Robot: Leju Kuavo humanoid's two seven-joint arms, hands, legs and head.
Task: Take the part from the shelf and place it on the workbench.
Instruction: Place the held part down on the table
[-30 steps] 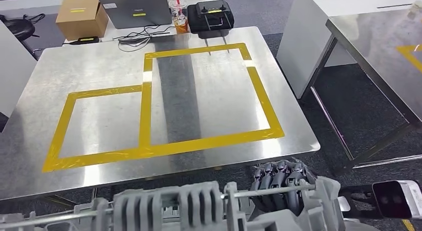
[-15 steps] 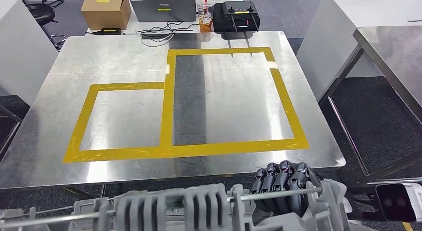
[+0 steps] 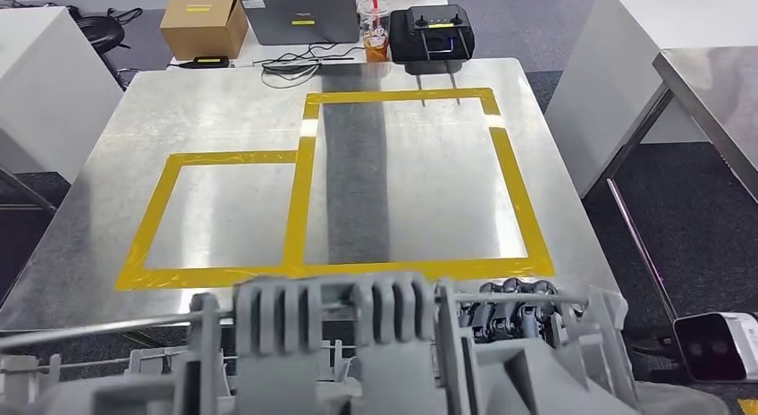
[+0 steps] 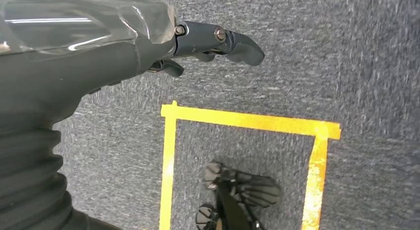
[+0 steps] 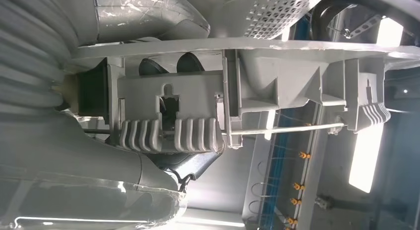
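The right hand (image 3: 517, 309) holds the part (image 3: 357, 334), a long grey plastic piece with ribs and a thin metal rod along it. In the head view its dark fingers (image 3: 501, 308) are curled over the far edge of the part. In the right wrist view the thumb and the fingers clamp the ribbed block of the part (image 5: 168, 136) from two sides, so the grasp looks firm. The part lies across the robot's front, extending far past the fingers toward the left side. I judge it is carried flat like this so that it can go down onto the desk without turning.

The desk (image 3: 98, 165), a steel top, lies just beyond the fingers, and the far edge of the part overlaps its near edge in the head view. I cannot tell if the part is above the surface or just short of it. Yellow tape (image 3: 304, 200) marks two rectangles on the desk, which probably show where the part should go. Farther from the fingers, past the back edge of the desk, stand a cardboard box (image 3: 204, 20), a laptop (image 3: 302, 12), a drink cup (image 3: 374, 35) and a black case (image 3: 433, 30).

The left hand (image 4: 99, 51) hangs over grey carpet with its fingers loosely extended and nothing in them.

The carrying seems nearly done; what remains is to reach forward and set the part down inside the tape.
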